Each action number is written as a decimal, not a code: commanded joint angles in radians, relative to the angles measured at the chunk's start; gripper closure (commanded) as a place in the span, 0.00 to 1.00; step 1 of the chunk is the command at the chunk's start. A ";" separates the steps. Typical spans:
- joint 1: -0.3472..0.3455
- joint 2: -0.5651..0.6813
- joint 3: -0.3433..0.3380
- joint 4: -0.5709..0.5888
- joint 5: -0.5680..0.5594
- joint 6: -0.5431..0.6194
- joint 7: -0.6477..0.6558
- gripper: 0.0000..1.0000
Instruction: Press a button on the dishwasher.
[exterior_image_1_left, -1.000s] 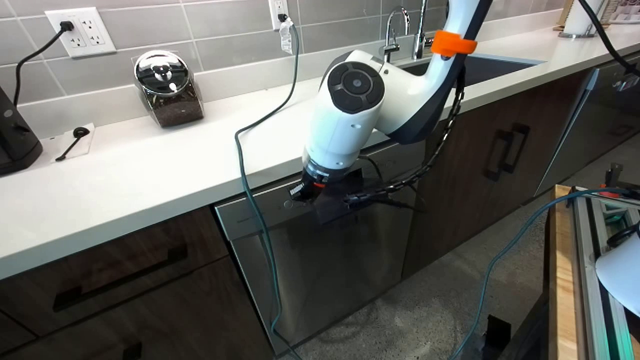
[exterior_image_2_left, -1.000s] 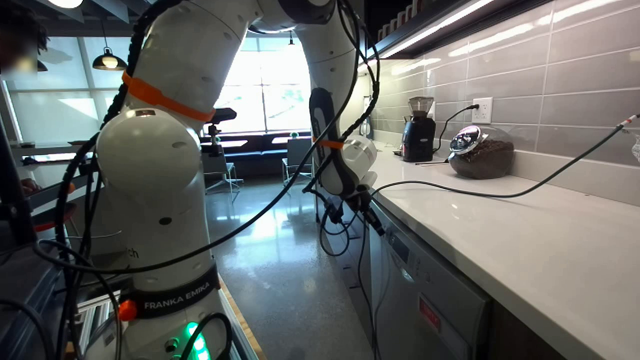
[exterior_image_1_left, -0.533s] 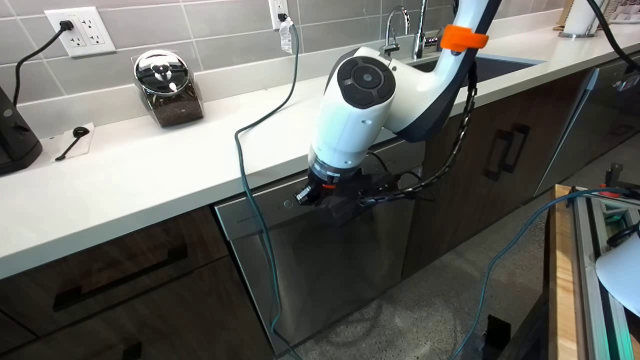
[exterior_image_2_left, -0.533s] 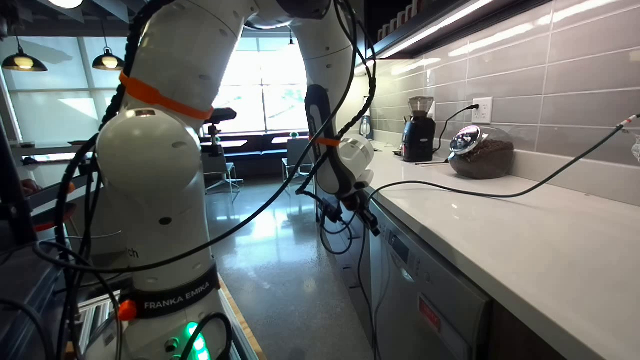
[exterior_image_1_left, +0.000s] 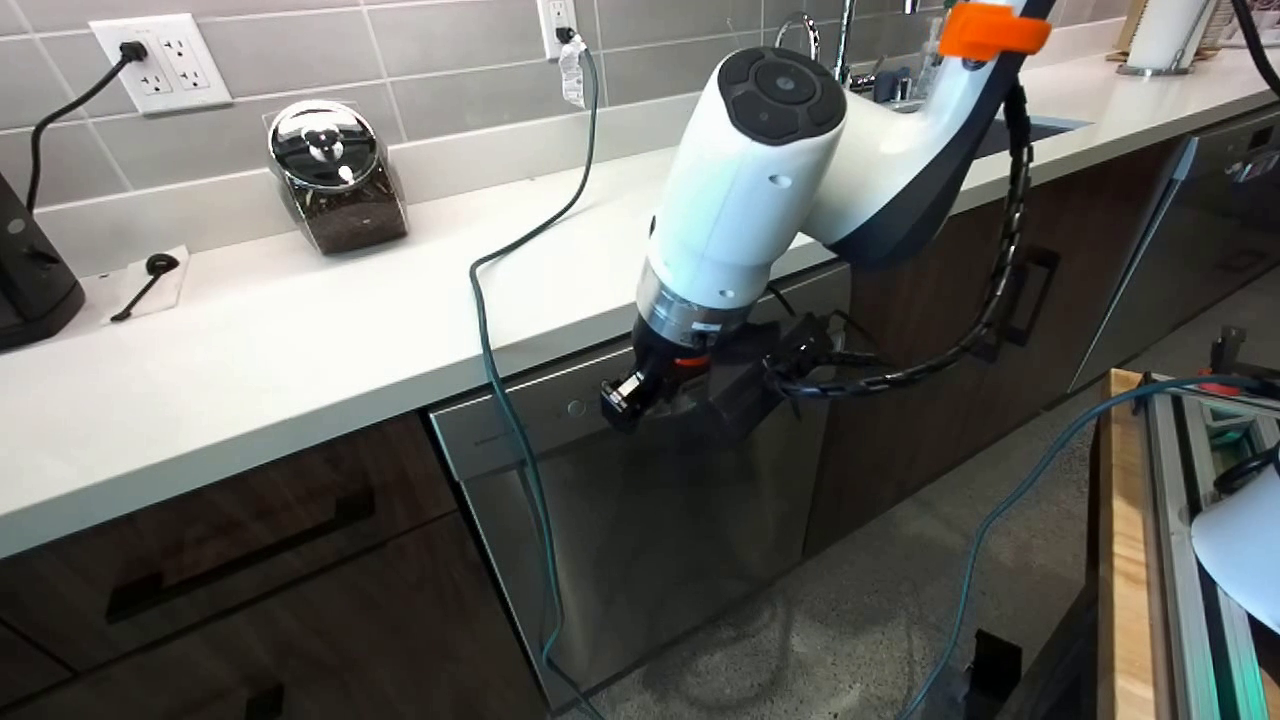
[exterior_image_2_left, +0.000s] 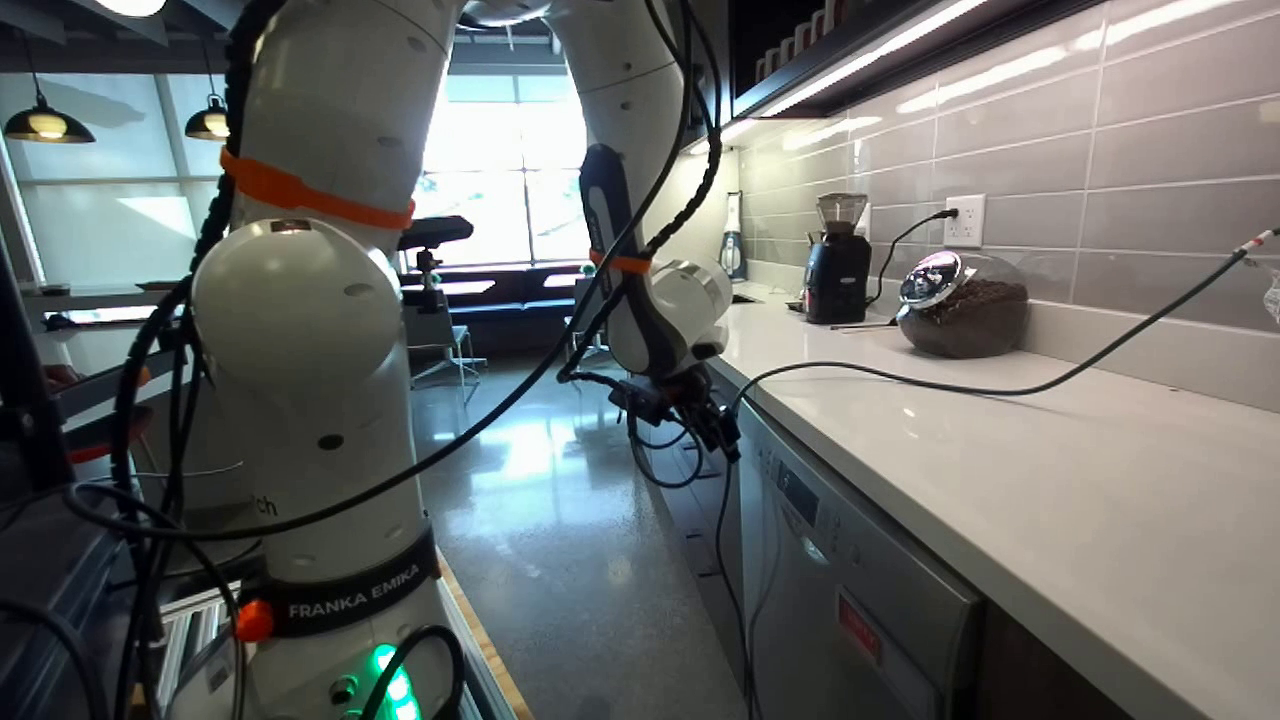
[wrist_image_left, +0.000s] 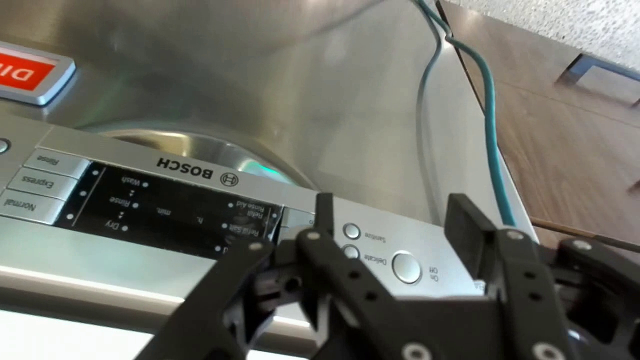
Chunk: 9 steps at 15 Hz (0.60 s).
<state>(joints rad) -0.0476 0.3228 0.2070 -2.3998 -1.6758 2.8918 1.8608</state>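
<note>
The brushed-steel dishwasher (wrist_image_left: 345, 85) fills much of the wrist view and shows in both exterior views. Its control strip has a dark display (wrist_image_left: 170, 210), a large round On/Off button (wrist_image_left: 406, 267), a Sanitize button (wrist_image_left: 351, 231) and a partly covered Delicate button (wrist_image_left: 350, 251). At the display's other end are a Normal button (wrist_image_left: 31, 206) and two more. My gripper (wrist_image_left: 391, 212) stands open, nothing between its fingers, the On/Off button showing through the gap. In an exterior view the gripper (exterior_image_2_left: 728, 440) hangs just off the strip, apparently not touching it.
A teal cable (wrist_image_left: 492, 130) hangs from the counter down the dishwasher's front, close by the gripper. The white countertop (exterior_image_1_left: 300, 350) overhangs the strip. On it stand a jar (exterior_image_1_left: 340, 190) and a black grinder (exterior_image_2_left: 838, 270). Dark wood cabinets (exterior_image_1_left: 930, 350) flank the dishwasher.
The arm has drawn back from the control strip, moving right in an exterior view, its wrist turning slightly. The jaws, together one second ago, have spread apart.
</note>
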 joint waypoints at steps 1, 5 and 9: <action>-0.007 -0.084 0.012 -0.099 0.158 0.035 -0.184 0.07; -0.011 -0.145 0.050 -0.170 0.387 0.014 -0.405 0.00; -0.021 -0.199 0.101 -0.216 0.618 0.017 -0.592 0.00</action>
<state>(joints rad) -0.0488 0.1891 0.2643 -2.5577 -1.2119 2.9083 1.3966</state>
